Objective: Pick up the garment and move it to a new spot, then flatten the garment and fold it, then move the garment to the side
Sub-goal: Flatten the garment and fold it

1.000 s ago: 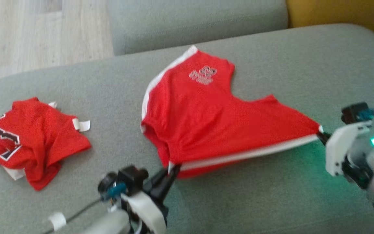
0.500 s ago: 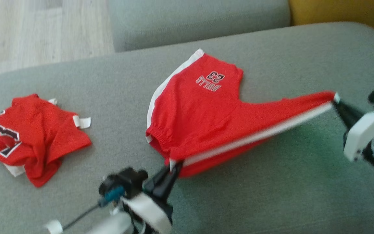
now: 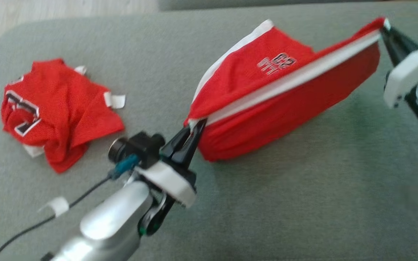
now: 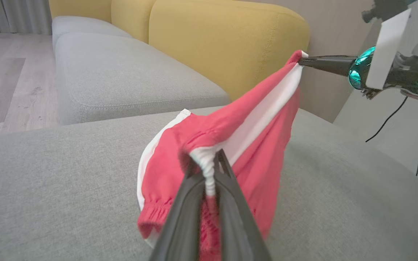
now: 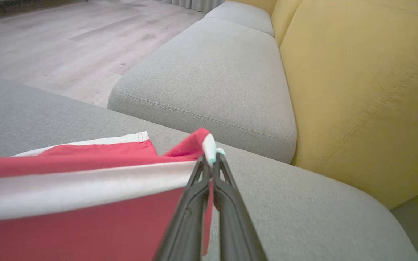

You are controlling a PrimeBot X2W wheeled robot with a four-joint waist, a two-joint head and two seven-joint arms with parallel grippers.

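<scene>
The garment point(image 3: 267, 87) is a pair of red shorts with white side stripes and a "23" print, hanging stretched between both grippers above the grey cushion point(image 3: 303, 203). My left gripper point(image 3: 194, 125) is shut on the waistband corner point(image 4: 207, 163) at the lower left. At the upper right, my right gripper point(image 3: 385, 27) is shut on the hem corner point(image 5: 209, 145) of the same side. The white stripe point(image 3: 289, 85) runs taut between them, and the lower fabric sags onto the cushion. The left wrist view shows the garment point(image 4: 238, 145) and the right gripper point(image 4: 303, 61).
A crumpled red jersey point(image 3: 53, 112) lies on the cushion at the left. A second grey cushion point(image 5: 212, 79) and a yellow backrest point(image 5: 368, 90) stand beyond. Wooden floor point(image 5: 67, 43) lies past the cushion's far edge. A cable point(image 3: 31, 226) trails from my left arm.
Both grippers have lifted the shorts' near edge off the cushion, the right one rising farther up and back. The head camera has tilted down, shifting the whole scene.
</scene>
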